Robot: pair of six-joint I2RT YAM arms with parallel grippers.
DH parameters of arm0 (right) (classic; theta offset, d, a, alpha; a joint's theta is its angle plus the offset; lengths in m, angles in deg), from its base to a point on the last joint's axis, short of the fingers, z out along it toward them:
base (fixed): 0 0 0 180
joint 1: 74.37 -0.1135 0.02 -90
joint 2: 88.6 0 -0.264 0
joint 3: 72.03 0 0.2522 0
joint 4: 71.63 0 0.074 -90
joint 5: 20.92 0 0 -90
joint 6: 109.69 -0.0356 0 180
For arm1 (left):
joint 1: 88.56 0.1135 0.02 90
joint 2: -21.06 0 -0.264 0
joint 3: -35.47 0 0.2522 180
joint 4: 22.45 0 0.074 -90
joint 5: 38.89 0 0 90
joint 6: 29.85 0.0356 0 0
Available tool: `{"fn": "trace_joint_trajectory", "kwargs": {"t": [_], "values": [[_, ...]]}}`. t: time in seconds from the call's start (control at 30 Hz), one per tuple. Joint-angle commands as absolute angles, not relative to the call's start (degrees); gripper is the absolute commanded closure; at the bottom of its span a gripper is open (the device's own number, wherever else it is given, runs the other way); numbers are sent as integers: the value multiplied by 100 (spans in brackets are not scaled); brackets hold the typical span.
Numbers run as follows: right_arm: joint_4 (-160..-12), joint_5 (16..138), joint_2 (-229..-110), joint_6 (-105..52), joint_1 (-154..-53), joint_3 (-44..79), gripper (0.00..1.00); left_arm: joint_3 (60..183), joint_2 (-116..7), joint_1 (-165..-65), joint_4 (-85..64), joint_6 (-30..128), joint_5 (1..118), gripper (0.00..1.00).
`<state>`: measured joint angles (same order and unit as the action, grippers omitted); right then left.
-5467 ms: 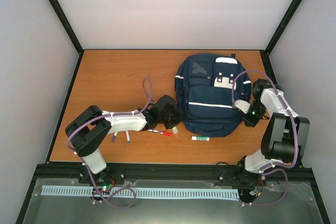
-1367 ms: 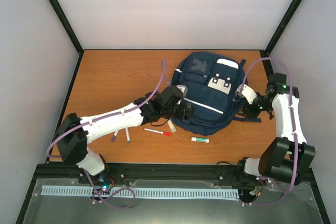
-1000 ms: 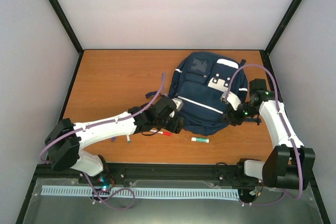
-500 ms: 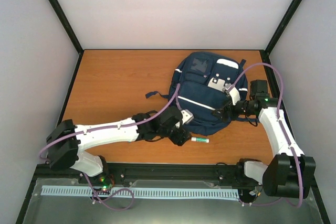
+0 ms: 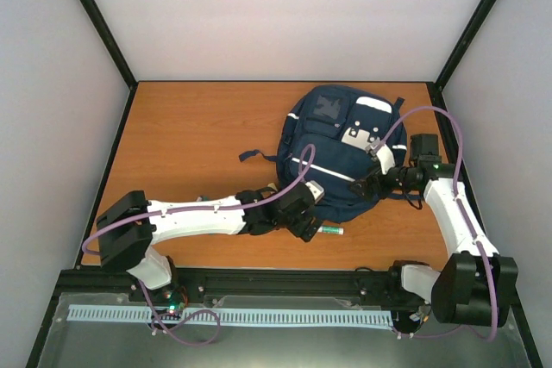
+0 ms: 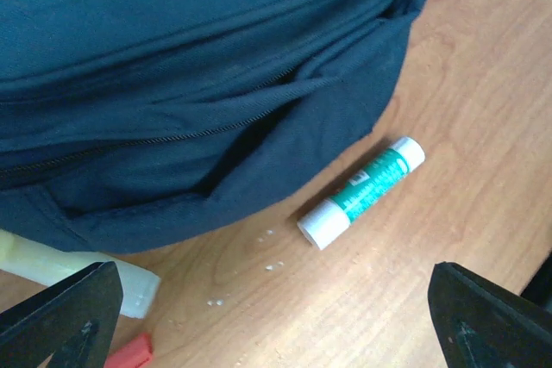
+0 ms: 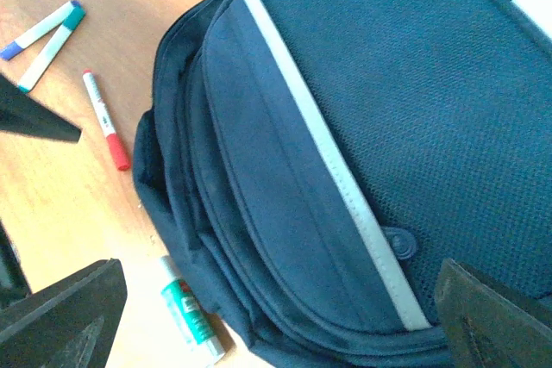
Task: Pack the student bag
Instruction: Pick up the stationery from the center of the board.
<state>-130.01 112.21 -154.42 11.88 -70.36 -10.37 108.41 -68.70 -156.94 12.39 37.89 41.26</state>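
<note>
Count of things on the wooden table point(image 5: 190, 127): one student bag point(image 5: 345, 157), one glue stick point(image 5: 332, 230), one red marker point(image 7: 105, 120), two more pens point(image 7: 39, 36) with a blue and a green cap, and one pale block point(image 6: 78, 273) cut off at the edge of the left wrist view. Two arms reached over them.

The navy bag lay flat on the far right part of the table, its white stripe slanting across the front. The glue stick lay on the bare wood just beside the bag's near edge, apart from it. The marker and the two pens lay to the left of the bag; the overhead view hid them under the left arm.

The left gripper point(image 5: 306, 217) hung over the bag's near edge and the glue stick, fingers spread wide with nothing between them. The right gripper point(image 5: 366, 185) hung above the bag's near right side, its fingers also wide and empty.

Against the picture half a second before, the left gripper had slid a little right and nearer, closer to the glue stick. The right arm and the bag had hardly shifted.
</note>
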Motion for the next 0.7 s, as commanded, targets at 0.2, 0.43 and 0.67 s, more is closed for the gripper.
{"fn": "trace_joint_trajectory", "kwargs": {"t": [0.2,0.43,0.67], "values": [[-12204,9992,-13992,499,-7077,-1215,0,12062,-6966,-15752,2664,3492,1345,0],[-12245,10371,-14284,802,-7070,-1365,0,12500,-8018,-15834,2494,4665,2871,0],[-12621,10617,-14619,1066,-7051,-1151,15,12343,-8024,-15914,2140,5606,4291,6]]}}
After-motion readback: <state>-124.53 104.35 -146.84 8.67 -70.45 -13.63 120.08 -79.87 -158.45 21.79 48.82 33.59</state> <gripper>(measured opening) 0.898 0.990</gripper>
